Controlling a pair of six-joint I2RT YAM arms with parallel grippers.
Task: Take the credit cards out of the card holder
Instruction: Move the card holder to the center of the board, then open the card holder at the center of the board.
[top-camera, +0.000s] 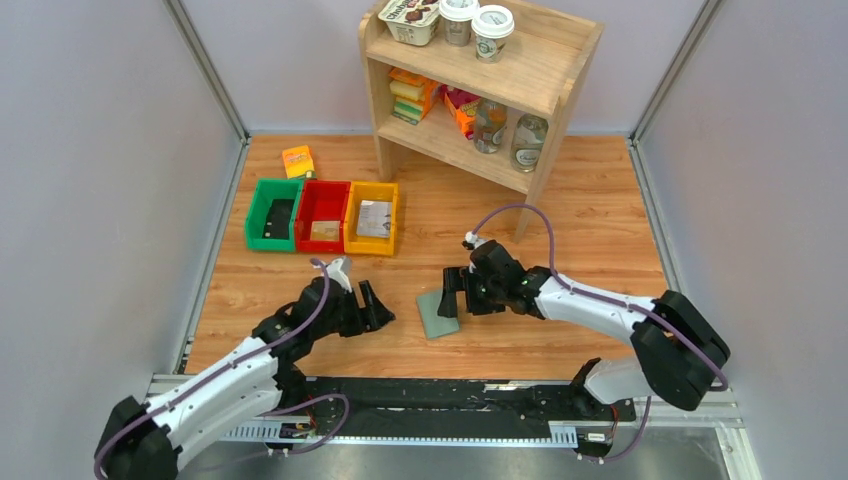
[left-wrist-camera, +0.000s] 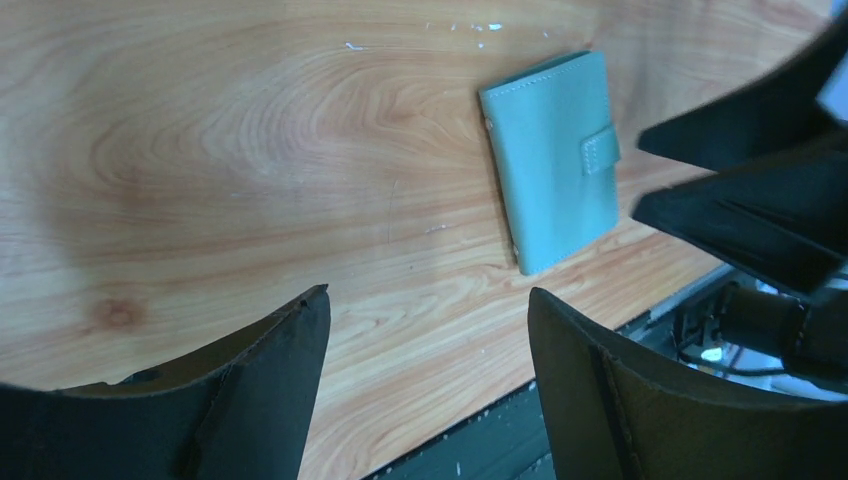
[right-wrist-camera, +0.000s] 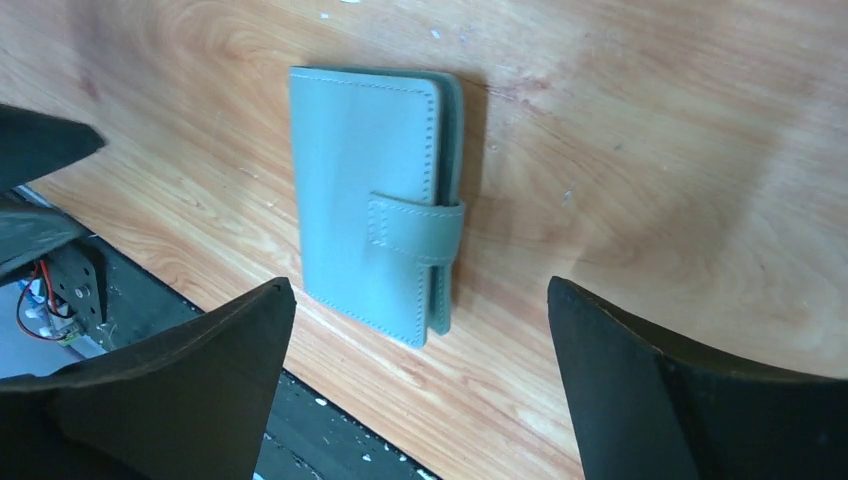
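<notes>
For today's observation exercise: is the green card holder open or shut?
Shut. The card holder lies flat and folded, its tab wrapped over the edge; no cards show.

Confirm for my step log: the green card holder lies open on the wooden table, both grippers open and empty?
No: the card holder is closed, tab wrapped over its edge, as the right wrist view shows. It lies on the wooden table; left gripper and right gripper are open and empty.
</notes>
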